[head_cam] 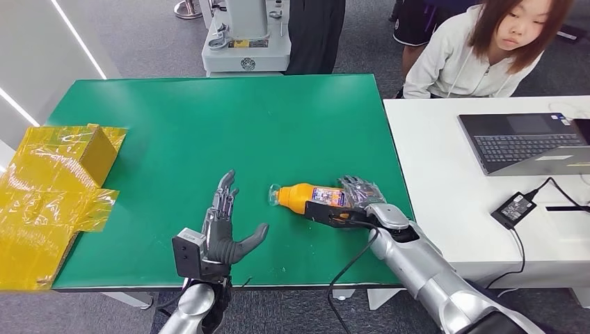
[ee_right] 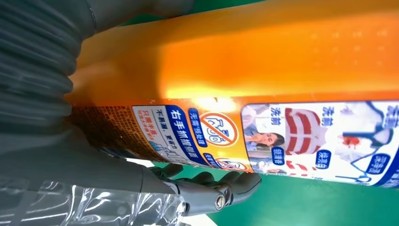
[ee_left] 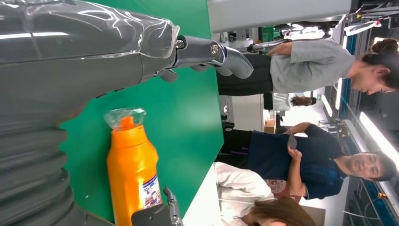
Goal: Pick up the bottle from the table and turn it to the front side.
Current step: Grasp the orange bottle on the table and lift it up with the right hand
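An orange bottle [head_cam: 306, 197] with a blue and white label lies on its side on the green table [head_cam: 209, 125], its plastic-wrapped cap pointing toward my left hand. My right hand [head_cam: 358, 198] grips the bottle's bottom end, thumb on the near side and fingers on the far side. In the right wrist view the bottle [ee_right: 263, 61] is pressed against the palm, with the fingers [ee_right: 211, 181] nearly straight alongside it. My left hand [head_cam: 226, 226] hovers open with spread fingers a short way left of the cap. The left wrist view shows that hand [ee_left: 70, 56] beside the bottle [ee_left: 131, 174].
A box wrapped in yellow film [head_cam: 62, 156] sits at the table's left edge. A white table [head_cam: 445, 181] on the right carries a laptop [head_cam: 529, 142] and a power adapter [head_cam: 511, 209]. A person [head_cam: 480, 49] sits behind it; a machine base [head_cam: 247, 35] stands beyond the far edge.
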Motion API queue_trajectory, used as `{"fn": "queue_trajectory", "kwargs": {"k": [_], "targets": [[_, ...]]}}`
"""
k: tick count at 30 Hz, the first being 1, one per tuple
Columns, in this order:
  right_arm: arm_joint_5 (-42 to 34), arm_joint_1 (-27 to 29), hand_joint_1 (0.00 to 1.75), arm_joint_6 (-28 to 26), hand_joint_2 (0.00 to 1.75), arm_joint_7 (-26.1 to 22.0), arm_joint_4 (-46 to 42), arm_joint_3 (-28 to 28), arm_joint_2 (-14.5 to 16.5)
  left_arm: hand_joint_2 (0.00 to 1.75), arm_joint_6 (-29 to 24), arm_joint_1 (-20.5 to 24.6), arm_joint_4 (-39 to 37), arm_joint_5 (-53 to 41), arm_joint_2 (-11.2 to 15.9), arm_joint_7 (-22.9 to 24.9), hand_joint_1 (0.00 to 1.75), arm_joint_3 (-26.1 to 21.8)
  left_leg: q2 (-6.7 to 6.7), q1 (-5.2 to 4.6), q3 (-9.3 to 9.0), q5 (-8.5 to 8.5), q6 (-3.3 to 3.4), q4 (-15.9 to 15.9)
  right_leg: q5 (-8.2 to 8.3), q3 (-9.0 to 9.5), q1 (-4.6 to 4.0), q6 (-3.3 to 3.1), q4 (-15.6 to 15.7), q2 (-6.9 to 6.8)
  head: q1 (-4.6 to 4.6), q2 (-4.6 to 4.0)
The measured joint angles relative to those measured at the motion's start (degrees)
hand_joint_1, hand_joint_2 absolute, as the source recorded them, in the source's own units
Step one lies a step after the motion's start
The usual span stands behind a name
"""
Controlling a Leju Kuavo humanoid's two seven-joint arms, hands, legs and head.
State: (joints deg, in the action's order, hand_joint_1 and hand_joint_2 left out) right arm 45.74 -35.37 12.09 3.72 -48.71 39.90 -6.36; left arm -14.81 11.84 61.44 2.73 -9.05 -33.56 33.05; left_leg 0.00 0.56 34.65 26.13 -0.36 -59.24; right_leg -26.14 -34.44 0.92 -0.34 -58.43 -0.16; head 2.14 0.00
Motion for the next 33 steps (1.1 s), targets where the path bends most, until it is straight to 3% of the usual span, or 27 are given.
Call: {"fn": "queue_trajectory", "kwargs": {"k": [2,19,33], "targets": [[0.0,0.0,1.72,-0.1,1.75,0.1,0.0,0.0,0.0,1.75,0.2,0.0,0.0,0.1,0.0,0.0,0.00,0.0,0.00,0.00,0.00,0.00,0.00,0.0,0.00,0.00,0.00,0.00,0.0,0.00,0.00,0.00],[0.0,-0.2,1.75,-0.2,1.75,-0.7,0.1,-0.1,0.0,1.75,0.6,0.0,0.0,0.7,0.0,0.2,0.00,0.0,0.01,0.00,-0.03,0.00,0.00,0.0,0.00,0.02,0.00,0.00,0.0,0.01,0.00,0.00],[-0.1,0.6,1.75,-4.6,1.75,-4.8,0.0,-1.0,0.0,1.75,0.6,-0.6,0.0,0.5,0.2,-0.2,0.00,0.0,0.00,0.00,0.01,0.00,0.00,0.0,0.00,-0.01,0.00,0.00,0.0,0.02,0.00,0.00]]}}
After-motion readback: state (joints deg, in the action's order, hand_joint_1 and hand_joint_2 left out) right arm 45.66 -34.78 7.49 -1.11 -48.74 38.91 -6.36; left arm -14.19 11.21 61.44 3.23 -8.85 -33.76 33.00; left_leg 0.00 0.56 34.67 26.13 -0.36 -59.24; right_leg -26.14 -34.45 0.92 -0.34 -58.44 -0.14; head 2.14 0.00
